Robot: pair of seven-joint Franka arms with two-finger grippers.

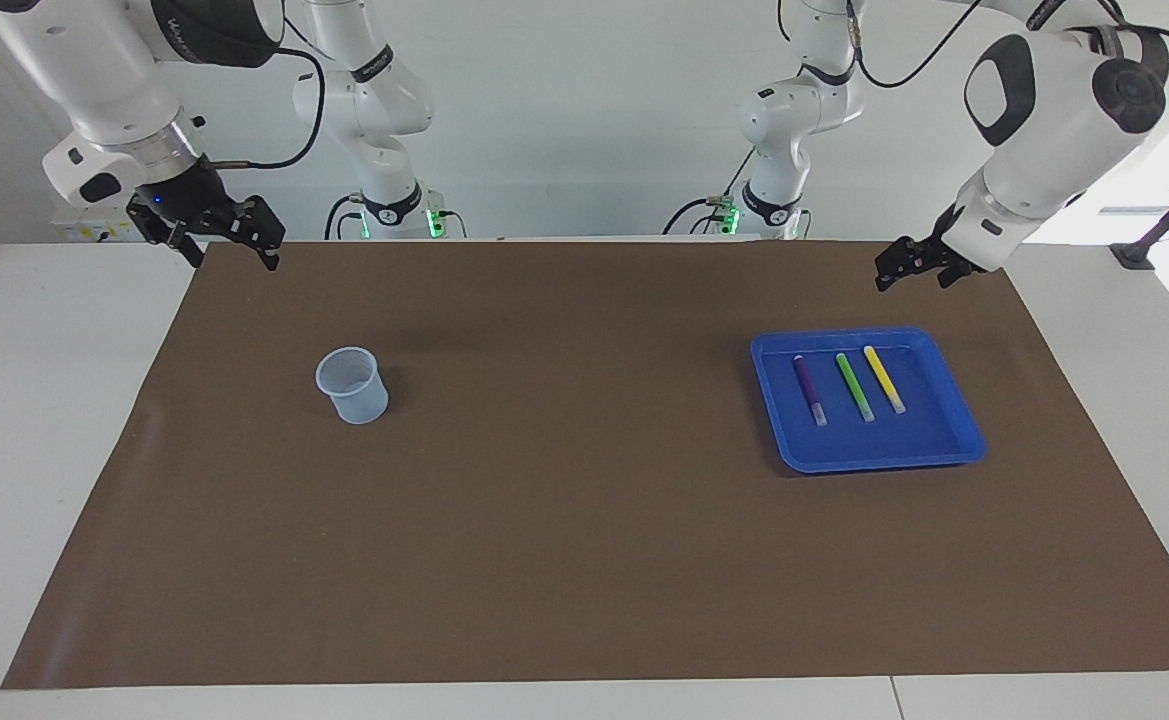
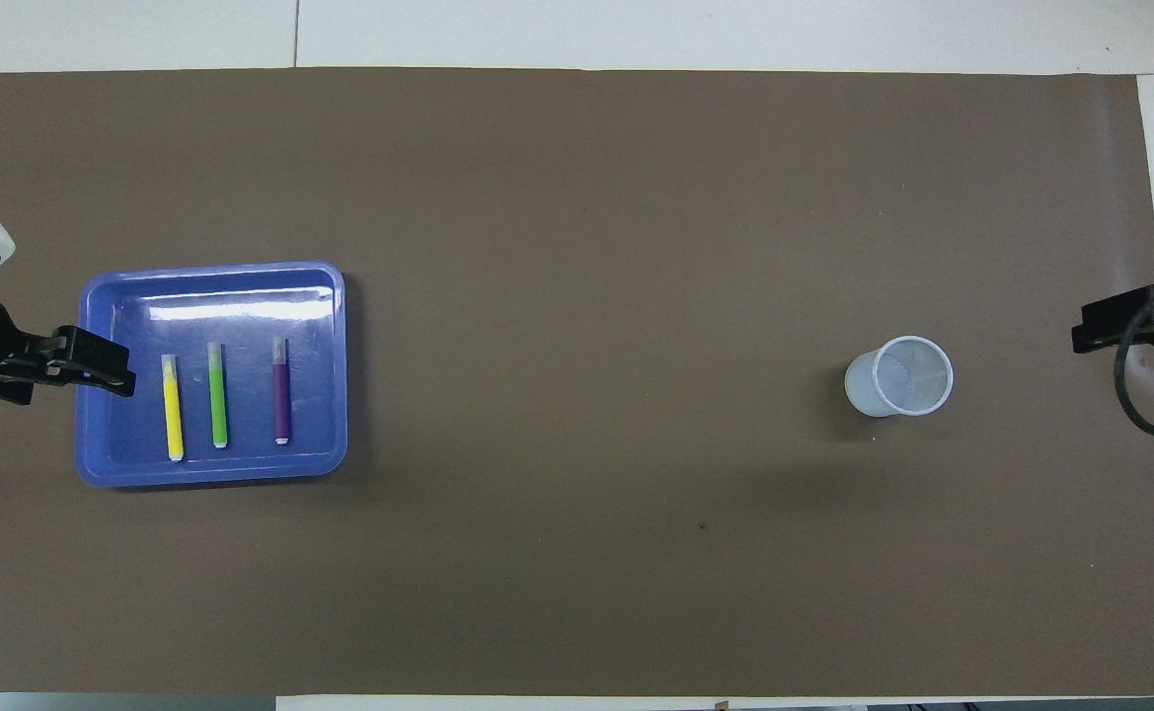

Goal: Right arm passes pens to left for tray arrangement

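Two white robot arms at a table covered by a brown mat (image 1: pixel 584 560), seen from across and from above.

Blue tray (image 1: pixel 949 440) resting flat on the mat toward the left arm's end. Inside, three pens lying side by side, roughly parallel, apart from each other: purple pen (image 1: pixel 809 388), green pen (image 1: pixel 854 386), yellow pen (image 1: pixel 883 379), each with its pale end pointing away from the robots. Yellow pen nearest the left arm's end of the tray, purple nearest the table's middle.

Clear plastic cup (image 1: pixel 352 384) standing upright on the mat toward the right arm's end, well apart from the tray, with nothing visible inside.

Left claw (image 1: pixel 912 268) raised in the air above the mat's edge close to the robots, off the tray, fingers spread, carrying nothing. Right claw (image 1: pixel 212 232), marked by a small blue light, up over the mat's right edge, fingers apart, likewise carrying nothing.

By the look of things, arranging finished: all three pens in the tray, none left in the cup or on the mat, no pen in either claw. Likely no further handover needed; next move probably just parking both arms clear of the tray without nudging the neat row.
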